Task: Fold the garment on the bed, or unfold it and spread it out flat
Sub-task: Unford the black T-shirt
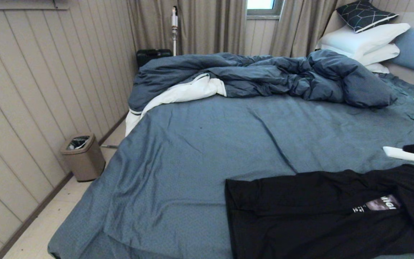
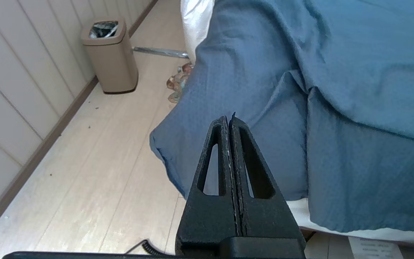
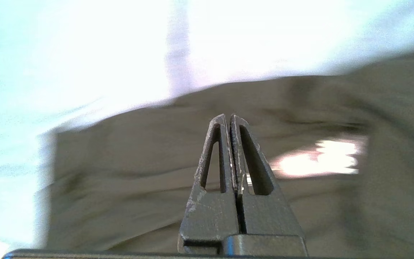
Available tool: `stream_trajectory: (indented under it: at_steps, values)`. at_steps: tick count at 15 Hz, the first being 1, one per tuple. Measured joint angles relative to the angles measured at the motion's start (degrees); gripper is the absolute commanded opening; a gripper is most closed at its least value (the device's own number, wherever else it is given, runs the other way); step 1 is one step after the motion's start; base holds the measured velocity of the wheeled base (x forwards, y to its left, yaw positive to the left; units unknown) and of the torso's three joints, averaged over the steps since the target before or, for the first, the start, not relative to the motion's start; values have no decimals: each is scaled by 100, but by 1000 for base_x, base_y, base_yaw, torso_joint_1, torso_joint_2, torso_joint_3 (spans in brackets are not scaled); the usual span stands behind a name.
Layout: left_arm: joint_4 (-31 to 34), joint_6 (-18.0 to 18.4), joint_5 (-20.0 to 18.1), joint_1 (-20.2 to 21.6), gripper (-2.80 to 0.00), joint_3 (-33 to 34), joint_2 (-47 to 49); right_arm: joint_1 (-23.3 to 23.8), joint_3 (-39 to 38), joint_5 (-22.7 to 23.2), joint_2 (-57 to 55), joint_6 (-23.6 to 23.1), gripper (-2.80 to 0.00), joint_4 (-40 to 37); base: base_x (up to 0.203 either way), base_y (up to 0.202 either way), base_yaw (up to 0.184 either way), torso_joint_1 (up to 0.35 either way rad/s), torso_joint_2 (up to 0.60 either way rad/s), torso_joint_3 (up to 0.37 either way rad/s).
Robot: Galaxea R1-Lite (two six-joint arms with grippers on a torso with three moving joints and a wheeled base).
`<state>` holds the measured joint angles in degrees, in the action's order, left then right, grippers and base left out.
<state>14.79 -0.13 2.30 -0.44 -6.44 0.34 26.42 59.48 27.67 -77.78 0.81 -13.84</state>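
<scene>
The garment, a black T-shirt, lies partly folded on the near right part of the bed, a strip of its print and white lettering showing. Part of my right arm reaches in at the right edge, just beyond the garment's far side. In the right wrist view, my right gripper is shut and empty, hovering over the blurred garment. My left gripper is shut and empty, parked low by the bed's hanging sheet corner.
A crumpled dark blue duvet with white lining lies across the far side of the bed. White pillows are stacked at the far right. A tan bin stands on the narrow floor strip by the panelled wall; a dark case sits beyond.
</scene>
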Motion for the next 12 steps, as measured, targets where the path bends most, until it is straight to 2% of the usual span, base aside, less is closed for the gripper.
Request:
stream_trajectory:
  at_steps: [2,5,7,9,10,12]
  values:
    - [4,-87,-30,0,-280,-364,204,-594,14,-9,169,354,-280,-13,0,0,0,0,0,0]
    - [196,-571,-180,-18,-280,-1453,1267,-1017,151,-6,231,475,-280,-2,0,0,0,0,0,0]
    - [461,-889,-605,-35,-280,-2299,2414,-1277,390,-10,211,638,-280,0,0,0,0,0,0,0]
    - [878,-1186,-1354,-140,-280,-3227,3788,-1517,697,-14,67,803,-280,0,0,0,0,0,0,0]
    - [1056,-1352,-1692,-264,-280,-3634,4417,-1600,829,-15,-44,855,-280,1,0,0,0,0,0,0]
    - [1355,-1825,-2249,-796,-280,-4509,5806,-1743,1140,-15,-325,926,-280,1,0,0,0,0,0,0]
